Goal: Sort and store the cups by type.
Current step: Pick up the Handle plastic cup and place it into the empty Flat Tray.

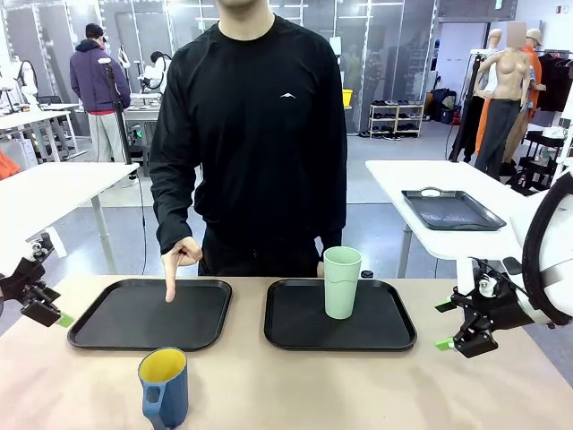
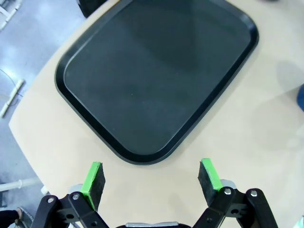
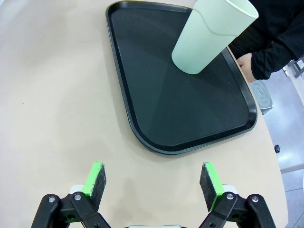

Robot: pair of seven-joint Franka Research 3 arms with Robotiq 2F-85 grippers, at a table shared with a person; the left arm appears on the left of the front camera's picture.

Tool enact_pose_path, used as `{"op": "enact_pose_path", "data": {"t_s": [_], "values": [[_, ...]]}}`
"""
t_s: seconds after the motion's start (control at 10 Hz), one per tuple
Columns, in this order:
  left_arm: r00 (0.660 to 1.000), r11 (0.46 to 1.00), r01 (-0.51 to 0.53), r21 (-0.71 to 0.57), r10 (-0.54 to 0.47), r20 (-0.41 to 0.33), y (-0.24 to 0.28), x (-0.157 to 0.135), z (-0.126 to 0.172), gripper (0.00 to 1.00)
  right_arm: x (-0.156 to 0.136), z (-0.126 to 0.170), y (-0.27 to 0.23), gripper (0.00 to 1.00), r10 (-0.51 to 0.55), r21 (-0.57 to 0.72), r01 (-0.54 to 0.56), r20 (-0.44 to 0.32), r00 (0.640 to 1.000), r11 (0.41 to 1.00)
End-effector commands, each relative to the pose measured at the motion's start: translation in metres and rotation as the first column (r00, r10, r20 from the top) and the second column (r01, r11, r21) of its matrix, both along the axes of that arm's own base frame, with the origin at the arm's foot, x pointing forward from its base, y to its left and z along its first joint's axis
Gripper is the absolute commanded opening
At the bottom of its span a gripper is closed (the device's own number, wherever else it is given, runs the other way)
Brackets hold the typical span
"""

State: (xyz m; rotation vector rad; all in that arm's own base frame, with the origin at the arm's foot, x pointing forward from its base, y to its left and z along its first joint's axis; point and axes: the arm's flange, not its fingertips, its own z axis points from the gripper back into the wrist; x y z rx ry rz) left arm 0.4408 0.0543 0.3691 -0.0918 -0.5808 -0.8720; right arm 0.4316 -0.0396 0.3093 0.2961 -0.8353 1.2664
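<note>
Blue mug [image 1: 164, 391] cut off at base

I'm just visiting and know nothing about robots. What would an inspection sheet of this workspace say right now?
Surface: beige table; left tray bare, right tray beside it.
Job's things: mint-green tumbler upright on right tray; blue mug on the table, outside both trays.
Clutter: nothing seen.
Grippers: left gripper and right gripper open, holding nothing.
Cables: a thin dark one hangs to the floor behind the table.
Surroundings: person's hand points down at left tray; white side table carries another tray.
</note>
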Motion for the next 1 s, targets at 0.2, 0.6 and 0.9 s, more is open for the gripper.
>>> {"op": "enact_pose_path", "data": {"t_s": [0.2,0.6,0.9], "values": [[0.982,0.929,0.172,0.328,-0.187,0.016,0.025,0.002,0.001,1.00,0.003,-0.001,-0.001,1.00,-0.001,0.013,0.001,0.006,1.000,1.000],[0.896,0.895,0.439,0.075,-0.431,-0.108,0.059,-0.026,0.000,1.00,0.003,-0.001,-0.001,1.00,-0.001,0.013,0.001,0.006,1.000,1.000],[0.774,0.789,0.613,-0.038,-0.610,-0.170,0.062,-0.034,-0.024,1.00,0.003,-0.001,-0.001,1.00,-0.001,0.013,0.001,0.006,1.000,1.000]]}}
